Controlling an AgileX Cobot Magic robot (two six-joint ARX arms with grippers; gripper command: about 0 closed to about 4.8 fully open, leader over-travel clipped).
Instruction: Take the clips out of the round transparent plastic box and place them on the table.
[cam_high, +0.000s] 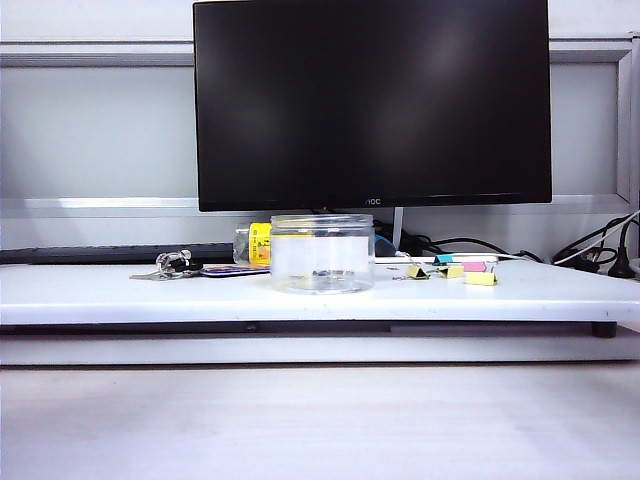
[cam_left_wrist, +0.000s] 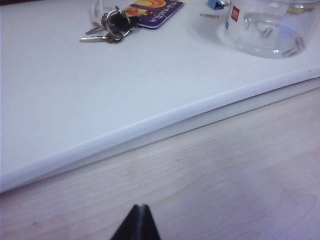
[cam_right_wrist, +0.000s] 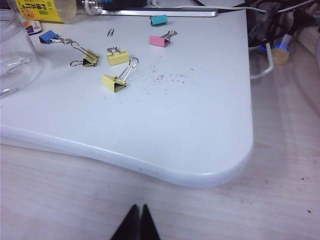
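The round transparent plastic box (cam_high: 322, 253) stands upright in the middle of the white table (cam_high: 100, 295), in front of the monitor. Thin silvery wire shapes (cam_left_wrist: 295, 47) show through its wall; I cannot tell what they are. Three yellow clips (cam_right_wrist: 114, 82) (cam_right_wrist: 118, 57) (cam_right_wrist: 90, 59) lie on the table beside the box, on its right in the exterior view (cam_high: 455, 271). My left gripper (cam_left_wrist: 139, 207) and my right gripper (cam_right_wrist: 139, 207) are both shut and empty. Each hangs over the wood-grain surface, short of the table's front edge. Neither shows in the exterior view.
A bunch of keys (cam_left_wrist: 107, 30) with a purple tag lies left of the box. Pink (cam_right_wrist: 159, 40), teal (cam_right_wrist: 159, 19) and blue (cam_right_wrist: 48, 36) clips lie behind the yellow ones. A yellow-labelled bottle (cam_high: 258, 243) lies behind the box. Cables (cam_right_wrist: 280, 30) crowd the right end.
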